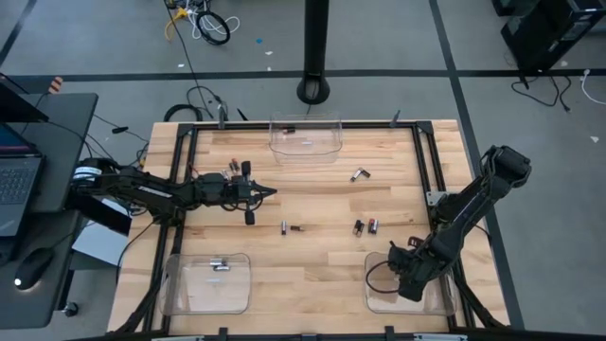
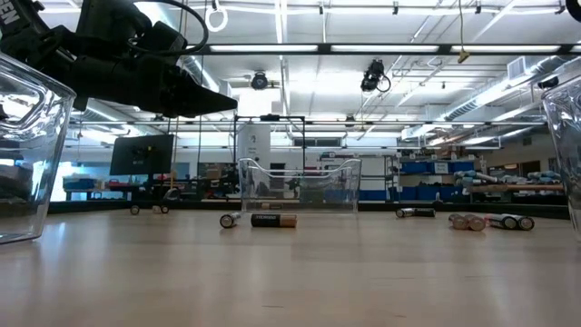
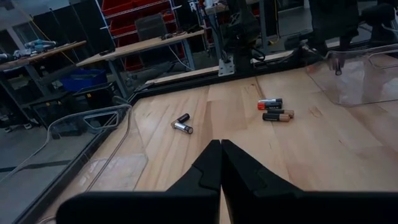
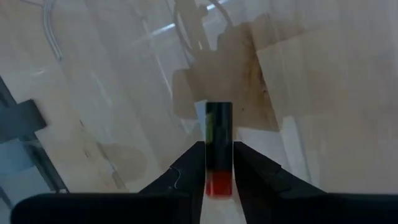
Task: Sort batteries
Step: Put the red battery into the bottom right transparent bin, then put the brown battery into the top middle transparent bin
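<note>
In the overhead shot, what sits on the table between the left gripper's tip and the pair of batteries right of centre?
In the high view, two small batteries lie between the shut left gripper and the pair; otherwise bare wood.

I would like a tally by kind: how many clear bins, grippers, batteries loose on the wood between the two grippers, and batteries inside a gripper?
Clear bins: 3
Grippers: 2, the left gripper and the right gripper
Loose batteries between them: 8, in four pairs
Battery between the right gripper's fingers: 1
Total: 14
</note>
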{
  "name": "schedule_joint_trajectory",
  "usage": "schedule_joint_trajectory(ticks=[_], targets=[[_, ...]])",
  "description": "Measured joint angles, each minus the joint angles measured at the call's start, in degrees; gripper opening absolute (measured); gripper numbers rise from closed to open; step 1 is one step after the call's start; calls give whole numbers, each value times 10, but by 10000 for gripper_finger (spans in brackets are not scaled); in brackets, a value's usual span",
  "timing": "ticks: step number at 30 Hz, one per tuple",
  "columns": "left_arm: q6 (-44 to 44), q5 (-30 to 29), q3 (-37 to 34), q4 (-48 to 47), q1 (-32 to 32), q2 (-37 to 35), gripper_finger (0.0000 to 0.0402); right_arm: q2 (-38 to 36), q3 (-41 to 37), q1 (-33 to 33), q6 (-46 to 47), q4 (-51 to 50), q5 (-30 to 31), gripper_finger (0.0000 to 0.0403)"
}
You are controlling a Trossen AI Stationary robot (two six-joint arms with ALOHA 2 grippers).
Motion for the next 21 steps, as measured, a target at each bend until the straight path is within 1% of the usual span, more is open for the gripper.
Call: schedule_joint_trajectory(ticks=[7,11,13,17,21], targets=[[0,0,0,0,0,0,13,0,22,-3,0,-15,5,109],[0,0,0,0,0,0,13,0,64,-18,-20,-65,8,111],[0,0,0,0,0,0,13,0,98,-32,-43,-120,9,111],[0,0,0,0,0,0,13,0,188,-64,-94,-248,60,112],[0,0,0,0,0,0,13,0,271,-115,-147,-358,141,112]])
